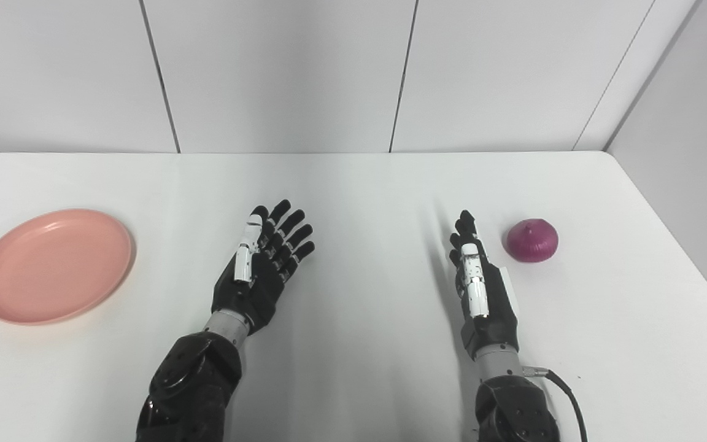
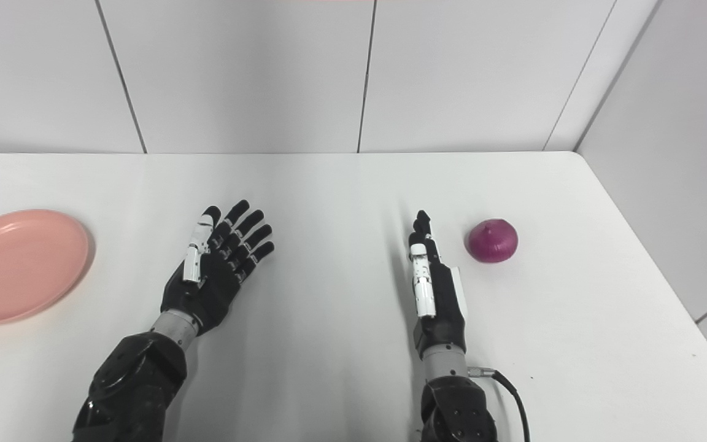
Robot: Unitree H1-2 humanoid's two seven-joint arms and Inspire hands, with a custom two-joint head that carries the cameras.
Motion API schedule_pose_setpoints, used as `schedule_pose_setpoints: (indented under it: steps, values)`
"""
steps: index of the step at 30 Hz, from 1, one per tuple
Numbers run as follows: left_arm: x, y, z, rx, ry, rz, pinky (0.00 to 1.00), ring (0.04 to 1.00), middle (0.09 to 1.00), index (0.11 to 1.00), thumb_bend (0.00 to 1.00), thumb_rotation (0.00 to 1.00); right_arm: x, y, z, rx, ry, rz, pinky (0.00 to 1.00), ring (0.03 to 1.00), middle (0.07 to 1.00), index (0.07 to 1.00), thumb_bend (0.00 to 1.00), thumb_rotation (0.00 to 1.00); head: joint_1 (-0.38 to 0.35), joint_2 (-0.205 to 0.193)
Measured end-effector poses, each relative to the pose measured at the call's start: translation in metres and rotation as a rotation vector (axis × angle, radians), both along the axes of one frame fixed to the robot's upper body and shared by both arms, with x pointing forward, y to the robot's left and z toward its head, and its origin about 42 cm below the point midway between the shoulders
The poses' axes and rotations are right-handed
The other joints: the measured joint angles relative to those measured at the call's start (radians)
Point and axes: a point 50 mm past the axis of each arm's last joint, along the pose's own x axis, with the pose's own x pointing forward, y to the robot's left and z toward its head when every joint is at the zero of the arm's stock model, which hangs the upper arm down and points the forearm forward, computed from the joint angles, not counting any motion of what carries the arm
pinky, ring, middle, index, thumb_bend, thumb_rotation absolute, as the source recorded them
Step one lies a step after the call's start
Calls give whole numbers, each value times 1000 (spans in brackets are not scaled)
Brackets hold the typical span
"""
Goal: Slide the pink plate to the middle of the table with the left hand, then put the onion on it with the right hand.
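Observation:
The pink plate [image 1: 53,265] lies flat near the table's left edge. My left hand [image 1: 264,261] rests over the middle of the table, well to the right of the plate, open with its fingers spread and holding nothing. A purple-red onion [image 1: 533,240] sits on the table at the right. My right hand [image 1: 479,282] stands on edge just left of the onion and a little nearer to me, open, fingers straight, not touching it.
The white table [image 1: 359,184] ends at a white panelled wall at the back and a rounded corner at the far right. A black cable [image 1: 565,393] trails from my right wrist.

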Motion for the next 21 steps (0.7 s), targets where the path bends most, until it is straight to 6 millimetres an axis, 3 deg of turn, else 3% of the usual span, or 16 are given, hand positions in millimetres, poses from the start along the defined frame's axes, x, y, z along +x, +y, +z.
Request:
schedule_pose_setpoints:
  steps: [21]
  values:
    - [0, 0, 0, 0, 0, 0, 926, 936, 950, 943, 443, 1000, 0, 0, 0, -5, 0, 9, 1000, 993, 1000, 1000, 295, 1000, 0, 2]
